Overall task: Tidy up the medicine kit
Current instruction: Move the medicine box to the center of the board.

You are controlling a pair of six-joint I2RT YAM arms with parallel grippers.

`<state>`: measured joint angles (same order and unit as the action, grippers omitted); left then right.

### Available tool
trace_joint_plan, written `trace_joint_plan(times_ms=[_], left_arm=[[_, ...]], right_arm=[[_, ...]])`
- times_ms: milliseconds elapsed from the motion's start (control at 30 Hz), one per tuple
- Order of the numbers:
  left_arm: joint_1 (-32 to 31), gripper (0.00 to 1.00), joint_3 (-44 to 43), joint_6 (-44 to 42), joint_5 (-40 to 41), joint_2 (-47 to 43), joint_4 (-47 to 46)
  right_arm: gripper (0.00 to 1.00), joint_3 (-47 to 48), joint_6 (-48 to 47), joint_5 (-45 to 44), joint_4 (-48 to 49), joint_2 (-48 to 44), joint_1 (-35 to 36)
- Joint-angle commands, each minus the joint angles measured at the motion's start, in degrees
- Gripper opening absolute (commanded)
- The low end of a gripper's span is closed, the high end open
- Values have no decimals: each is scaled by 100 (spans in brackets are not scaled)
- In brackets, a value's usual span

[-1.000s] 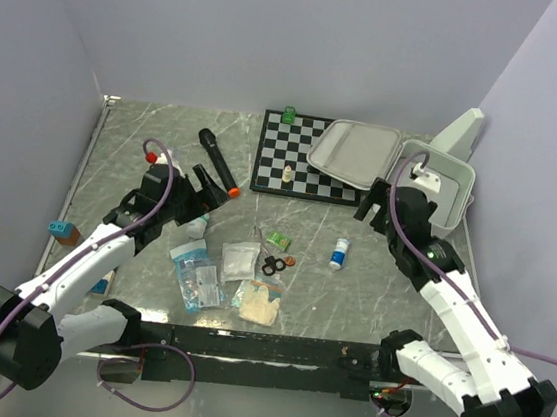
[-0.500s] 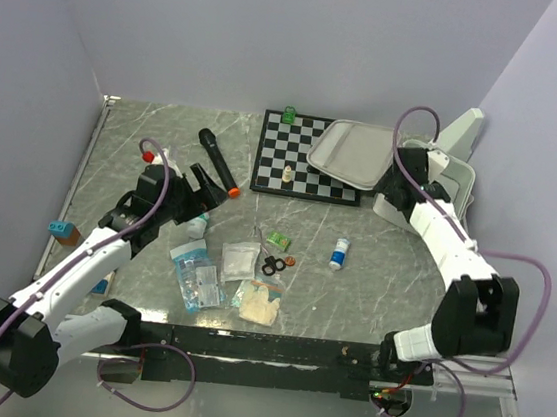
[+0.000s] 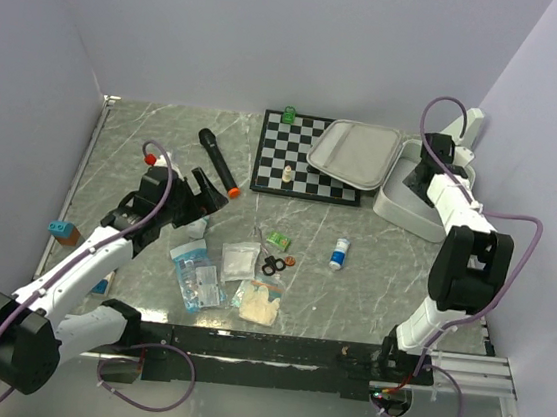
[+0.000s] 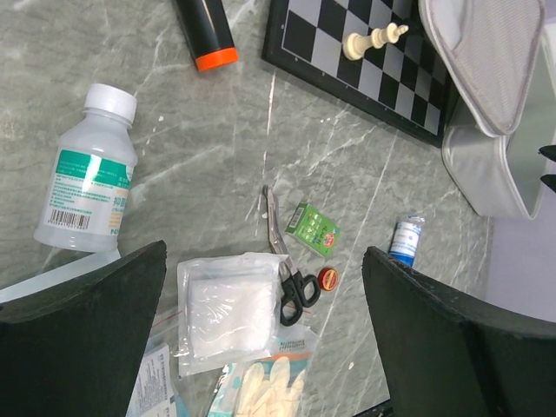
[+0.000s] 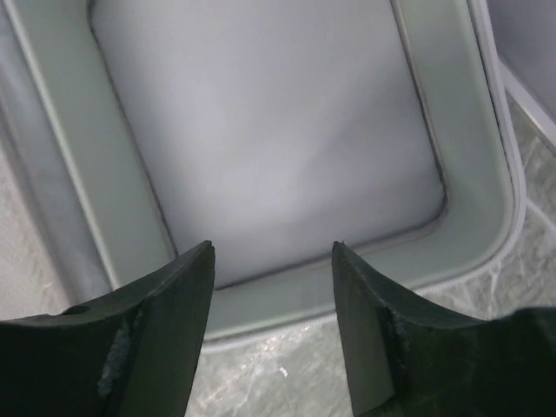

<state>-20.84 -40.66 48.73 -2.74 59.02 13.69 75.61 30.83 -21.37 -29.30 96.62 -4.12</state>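
Surface: grey-green marbled table (image 3: 146,133), closed in by plain lilac walls on three sides. A black rail (image 3: 243,343) runs along the near edge between the arm bases.

Nearest the rail: a cream glove packet (image 3: 259,305), a clear zip bag (image 3: 195,275) and a gauze packet (image 4: 226,308). Just beyond lie scissors (image 4: 287,261), a green sachet (image 4: 314,228) and a blue-and-white vial (image 4: 404,239) on its side. A blue block (image 3: 58,227) sits at the left edge.

The left gripper (image 3: 203,188) hangs over mid-table, jaws at full spread, nothing between them. Beyond it lies a black cylinder with an orange end (image 3: 218,161).

Far side: the chessboard (image 3: 290,154) with a pale chess piece (image 4: 373,41). The medicine kit (image 3: 355,157) lies open at far right, its lid overlapping the board's right part and its tray beside the white wedge (image 3: 460,134).

View differences: the left wrist view shows a capped clear bottle (image 4: 87,174) with a green label, mostly hidden by the arm from above. The right wrist view looks straight down into the kit's bare tray; the right gripper (image 5: 272,261) hovers over the tray's rim, fingers moderately apart, gripping nothing.
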Motion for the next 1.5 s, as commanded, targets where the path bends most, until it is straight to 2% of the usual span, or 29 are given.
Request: trace_joint_plan(times_ms=[0,67,267,433,567,800,967,1067,1467], left_arm=[[-8,99,-91,-101,28,74,-16],[-8,99,-100,-83,-33,92,-16],[-8,99,-73,-22,-139,-49,-25],[-8,99,-38,5,-174,-84,-112],[-8,99,23,40,-297,-32,-235],[-8,98,50,102,-420,48,-236],[-8,97,155,163,-403,-84,-253],[-8,97,190,198,-411,-119,-245],[-17,95,375,356,-411,-251,-288]], right_arm=[[59,173,-244,1,-243,339,-98],[57,-2,-305,211,-103,384,-115],[52,-3,107,580,-611,639,-177],[52,-704,458,976,-665,148,-142],[54,-1442,573,1248,-542,-388,-2],[65,-1874,819,1512,-779,-1153,377],[76,-2112,1188,1644,-850,-1786,1272],[79,-2235,1469,1802,-832,-1901,1720],[78,-2429,1847,2057,-489,-1726,2555]])
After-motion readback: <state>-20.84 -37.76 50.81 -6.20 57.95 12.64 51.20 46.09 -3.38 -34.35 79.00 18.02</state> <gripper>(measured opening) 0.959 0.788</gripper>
